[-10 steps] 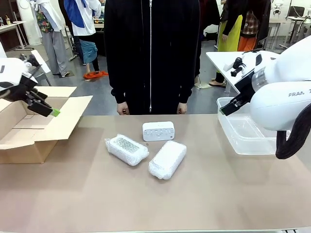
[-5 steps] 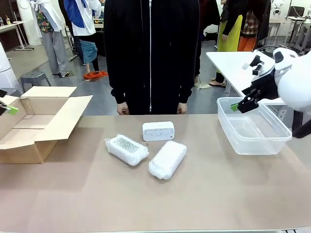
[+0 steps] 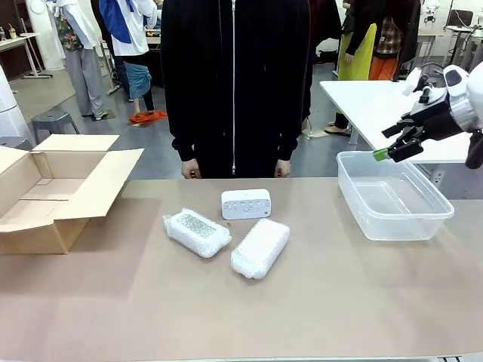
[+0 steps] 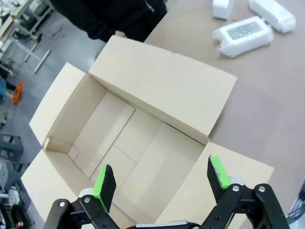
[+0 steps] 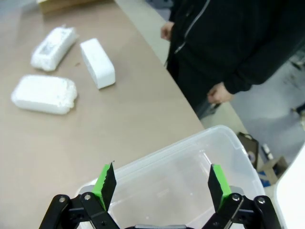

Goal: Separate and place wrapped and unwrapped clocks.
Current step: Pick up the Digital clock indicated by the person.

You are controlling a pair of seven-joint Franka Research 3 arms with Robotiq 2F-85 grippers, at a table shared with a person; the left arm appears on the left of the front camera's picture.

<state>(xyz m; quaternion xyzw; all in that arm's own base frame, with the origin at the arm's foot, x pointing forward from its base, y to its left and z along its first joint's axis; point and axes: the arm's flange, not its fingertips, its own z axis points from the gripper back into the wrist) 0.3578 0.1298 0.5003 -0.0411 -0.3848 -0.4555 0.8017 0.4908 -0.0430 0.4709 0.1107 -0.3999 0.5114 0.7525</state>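
Sorting not begun: 2 wrapped clocks [image 3: 197, 232] [image 3: 260, 247] and 1 bare clock [image 3: 246, 204] on counter [image 3: 226, 317], well apart from both claws; left claw [image 4: 159, 168] released over empty box [image 4: 162, 90], right claw [image 5: 162, 172] released over empty bin [image 5: 190, 143].

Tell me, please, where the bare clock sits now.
Front view: the bare clock stands mid-table before the person, just beyond the left wrapped clock and right wrapped clock, with the box far left and tub far right.

A lab hall: white worktables [image 3: 370, 102], standing people [image 3: 362, 38], grey floor [image 3: 143, 147].
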